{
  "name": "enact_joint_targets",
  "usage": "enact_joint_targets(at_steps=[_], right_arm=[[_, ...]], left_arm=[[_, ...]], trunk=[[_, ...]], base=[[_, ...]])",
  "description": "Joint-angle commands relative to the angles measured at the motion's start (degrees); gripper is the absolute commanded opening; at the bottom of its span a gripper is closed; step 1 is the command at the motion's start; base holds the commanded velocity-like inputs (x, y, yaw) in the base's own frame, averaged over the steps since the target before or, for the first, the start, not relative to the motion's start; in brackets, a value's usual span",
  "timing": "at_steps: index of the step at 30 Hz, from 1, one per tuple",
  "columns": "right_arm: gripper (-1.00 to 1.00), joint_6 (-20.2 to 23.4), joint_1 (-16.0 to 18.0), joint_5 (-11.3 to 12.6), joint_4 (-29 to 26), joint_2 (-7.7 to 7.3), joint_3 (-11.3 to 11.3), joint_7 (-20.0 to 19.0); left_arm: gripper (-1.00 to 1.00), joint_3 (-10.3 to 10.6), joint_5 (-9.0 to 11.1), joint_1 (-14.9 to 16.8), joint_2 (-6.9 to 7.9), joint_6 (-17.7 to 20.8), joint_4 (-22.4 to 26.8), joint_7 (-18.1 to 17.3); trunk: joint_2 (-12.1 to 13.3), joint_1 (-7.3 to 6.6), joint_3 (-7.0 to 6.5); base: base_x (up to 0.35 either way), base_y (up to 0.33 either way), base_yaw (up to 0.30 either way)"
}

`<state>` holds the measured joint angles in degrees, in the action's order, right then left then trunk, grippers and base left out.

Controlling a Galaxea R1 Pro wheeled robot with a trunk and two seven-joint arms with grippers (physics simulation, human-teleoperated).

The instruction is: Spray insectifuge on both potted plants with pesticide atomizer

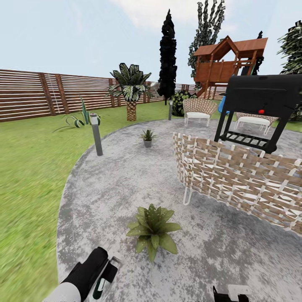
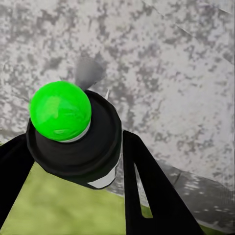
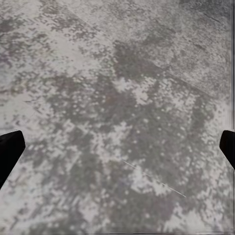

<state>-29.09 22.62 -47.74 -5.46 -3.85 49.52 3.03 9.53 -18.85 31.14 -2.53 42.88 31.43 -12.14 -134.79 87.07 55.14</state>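
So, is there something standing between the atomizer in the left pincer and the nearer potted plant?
Nothing visible does. The left pincer holds the atomizer, and only bare grey paving lies between it and the nearer potted plant. The wicker chair stands off to the side.

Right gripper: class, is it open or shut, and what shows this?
Open. In the right wrist view its two dark fingers sit at opposite edges of the picture, with bare grey paving between them and nothing held.

patio (image 1: 126, 188) | on it: two potted plants (image 1: 153, 228), wicker chairs (image 1: 239, 180), grill (image 1: 258, 109)
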Motion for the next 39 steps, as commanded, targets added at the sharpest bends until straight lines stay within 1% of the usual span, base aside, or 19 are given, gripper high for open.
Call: enact_joint_targets(at_steps=[1,6,10,13,15,18,20,21,23,25,26,29,31,37,39], right_arm=[[1.00,-0.18,0.05,-0.60,0.10,-0.01,0.31,0.32],[1.00,-0.18,0.05,-0.60,0.10,-0.01,0.31,0.31],[1.00,-0.18,0.05,-0.60,0.10,-0.01,0.31,0.31],[1.00,-0.18,0.05,-0.60,0.10,-0.01,0.31,0.31],[1.00,-0.18,0.05,-0.60,0.07,-0.03,0.31,0.31],[1.00,-0.18,0.05,-0.60,0.02,-0.12,0.37,0.37],[1.00,-0.18,0.05,-0.60,0.02,-0.20,0.39,0.40],[1.00,-0.18,0.05,-0.60,0.01,-0.23,0.40,0.40],[1.00,-0.18,0.05,-0.60,0.01,-0.21,0.34,0.40],[1.00,-0.18,0.05,-0.60,0.01,-0.19,0.32,0.40],[1.00,-0.18,0.05,-0.60,0.01,-0.19,0.32,0.40],[1.00,-0.18,0.05,-0.60,0.01,-0.19,0.31,0.40],[1.00,-0.18,0.05,-0.60,0.01,-0.19,0.31,0.40],[1.00,-0.18,0.05,-0.60,0.01,-0.19,0.31,0.40],[1.00,-0.18,0.05,-0.60,0.05,-0.19,0.31,0.40]], left_arm=[[-1.00,0.02,-0.54,0.08,0.25,0.25,0.11,-0.44],[-1.00,-0.69,-0.66,0.24,1.39,0.28,0.07,-0.47],[-1.00,-0.75,-0.60,0.06,1.47,0.08,-0.35,-0.51],[-1.00,-0.61,-0.43,-0.03,1.30,-0.14,-0.23,-0.99],[-1.00,-0.39,-0.55,0.37,0.76,-0.01,0.61,-1.17],[-1.00,-0.02,-0.66,0.78,-0.61,0.52,2.47,-1.21],[-1.00,1.15,-0.70,1.21,-1.61,1.03,3.94,-1.25],[-1.00,2.03,-0.68,1.86,-1.79,2.23,4.22,-1.28],[-1.00,4.65,-0.67,3.71,-2.19,7.70,4.49,-1.30],[-1.00,6.40,-0.62,5.40,-2.38,11.32,4.89,-1.34],[-1.00,6.91,-0.56,6.14,-2.55,12.37,5.34,-1.46],[-1.00,7.37,-0.52,7.79,-3.59,13.41,6.55,-2.59],[-1.00,7.38,-0.50,8.04,-4.11,13.64,6.68,-2.81],[-1.00,7.26,-0.38,7.25,-4.23,13.23,6.64,-2.99],[-1.00,7.26,-0.34,6.42,-4.18,12.90,6.42,-3.06]], trunk=[[-0.02,-0.01,0.05],[-0.02,-0.01,0.05],[-0.02,-0.01,0.05],[-0.02,-0.01,0.05],[-0.02,-0.01,0.05],[-0.02,-0.01,0.05],[-0.02,-0.01,0.05],[-0.02,-0.01,0.05],[-0.02,-0.01,0.05],[-0.02,-0.01,0.05],[-0.02,-0.01,0.05],[-0.02,-0.01,0.05],[-0.02,-0.01,0.05],[-0.02,-0.01,0.05],[-0.02,-0.01,0.05]], base=[[0.000,0.000,-0.241],[0.000,0.000,-0.269],[0.000,0.000,-0.276],[0.000,0.000,-0.121],[0.000,0.000,-0.026],[-0.109,0.000,-0.006],[-0.259,0.000,-0.001],[-0.119,0.000,0.000],[-0.046,0.000,0.000],[-0.015,0.000,0.000],[-0.005,0.000,0.000],[-0.002,0.000,0.000],[0.000,0.000,0.000],[0.000,0.000,0.000],[0.000,0.000,0.000]])
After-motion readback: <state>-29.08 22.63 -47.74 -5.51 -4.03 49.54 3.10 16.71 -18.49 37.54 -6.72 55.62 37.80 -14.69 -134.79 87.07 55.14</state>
